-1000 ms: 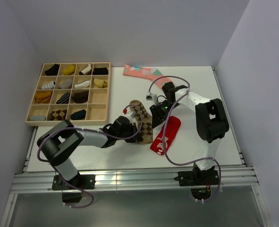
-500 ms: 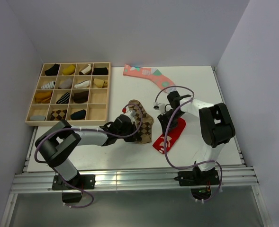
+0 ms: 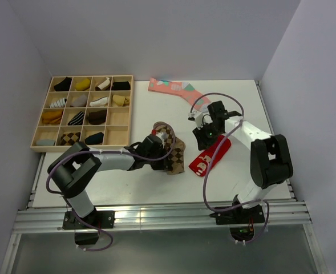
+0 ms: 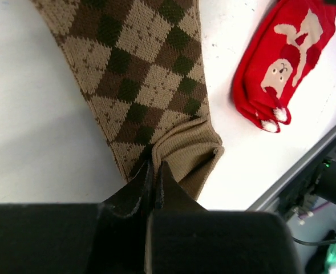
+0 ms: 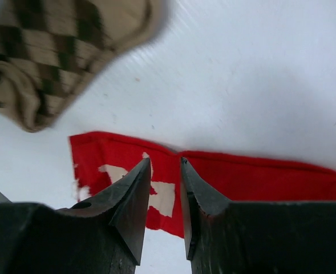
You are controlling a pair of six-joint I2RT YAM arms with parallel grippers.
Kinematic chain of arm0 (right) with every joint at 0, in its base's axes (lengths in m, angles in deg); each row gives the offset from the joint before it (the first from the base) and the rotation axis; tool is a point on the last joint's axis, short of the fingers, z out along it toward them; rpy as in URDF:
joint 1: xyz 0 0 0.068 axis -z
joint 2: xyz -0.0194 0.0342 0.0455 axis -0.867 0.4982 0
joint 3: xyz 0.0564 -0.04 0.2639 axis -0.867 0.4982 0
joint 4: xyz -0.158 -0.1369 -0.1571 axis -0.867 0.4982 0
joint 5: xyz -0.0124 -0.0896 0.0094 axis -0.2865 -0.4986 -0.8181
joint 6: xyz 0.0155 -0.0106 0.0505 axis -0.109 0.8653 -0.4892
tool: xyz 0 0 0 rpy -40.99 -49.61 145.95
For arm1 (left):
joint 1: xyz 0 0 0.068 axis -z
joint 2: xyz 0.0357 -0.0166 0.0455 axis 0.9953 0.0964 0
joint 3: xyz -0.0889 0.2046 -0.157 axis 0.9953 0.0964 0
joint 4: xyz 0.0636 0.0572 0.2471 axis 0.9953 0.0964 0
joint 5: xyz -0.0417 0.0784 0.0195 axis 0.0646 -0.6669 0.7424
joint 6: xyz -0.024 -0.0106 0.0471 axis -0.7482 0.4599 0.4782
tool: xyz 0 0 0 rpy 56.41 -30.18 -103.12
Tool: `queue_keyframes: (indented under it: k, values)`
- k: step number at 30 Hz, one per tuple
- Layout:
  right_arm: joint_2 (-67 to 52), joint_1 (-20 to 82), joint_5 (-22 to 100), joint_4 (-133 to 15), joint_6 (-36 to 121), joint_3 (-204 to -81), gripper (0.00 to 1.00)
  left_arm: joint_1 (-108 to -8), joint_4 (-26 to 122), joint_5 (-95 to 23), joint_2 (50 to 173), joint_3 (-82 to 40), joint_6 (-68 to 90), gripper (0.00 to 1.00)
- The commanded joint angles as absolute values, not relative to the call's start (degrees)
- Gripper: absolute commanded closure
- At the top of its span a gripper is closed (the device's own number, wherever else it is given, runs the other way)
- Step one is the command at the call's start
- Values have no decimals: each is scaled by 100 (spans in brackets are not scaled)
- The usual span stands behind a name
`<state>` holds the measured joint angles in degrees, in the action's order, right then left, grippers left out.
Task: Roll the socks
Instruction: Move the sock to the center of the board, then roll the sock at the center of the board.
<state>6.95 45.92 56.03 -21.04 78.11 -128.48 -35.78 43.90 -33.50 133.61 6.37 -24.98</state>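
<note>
The brown-and-tan argyle sock (image 3: 175, 153) lies mostly flat near the table's middle. It also shows in the left wrist view (image 4: 139, 74) and at the right wrist view's top left (image 5: 36, 51). My left gripper (image 3: 158, 153) is shut on the sock's plain tan cuff, folded over at the jaw tips (image 4: 154, 165). My right gripper (image 3: 205, 136) stands to the sock's right, over the red sock (image 3: 216, 154). Its jaws (image 5: 166, 161) are narrowly apart above the red sock's (image 5: 270, 177) far edge.
The red sock with a white figure (image 4: 276, 63) lies slanted just right of the argyle sock. A pink sock with teal patches (image 3: 173, 88) lies at the back. A wooden compartment tray (image 3: 130, 108) holding several rolled socks stands at the left.
The right gripper has moved right and back, and the red sock has shifted right and turned with it. The argyle sock has hardly changed.
</note>
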Motion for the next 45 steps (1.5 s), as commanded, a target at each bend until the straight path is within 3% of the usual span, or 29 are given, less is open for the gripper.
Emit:
queue_keyframes:
  k: [1,10,15,19,30,45]
  values:
    - [161,4597,6492,-2416,8380,-12979,65,-3647,4937,-2926,13616,373,-2608,100]
    - [-1059,4492,7820,-2688,9609,-11952,63,-3911,4779,-2170,14003,461,-3012,100]
    - [-2229,3729,7049,-3365,9822,-10907,60,-3938,4884,-1889,14345,320,-3057,100]
    - [-2678,2570,6345,-3927,9840,-10334,58,-3973,4963,-1757,14521,171,-3065,100]
    - [-1985,1285,5212,-4657,10042,-9920,59,-4061,5192,-1624,14653,39,-3021,99]
    - [-1334,940,4148,-5501,10200,-9665,61,-4114,5183,-1519,14609,118,-2925,100]
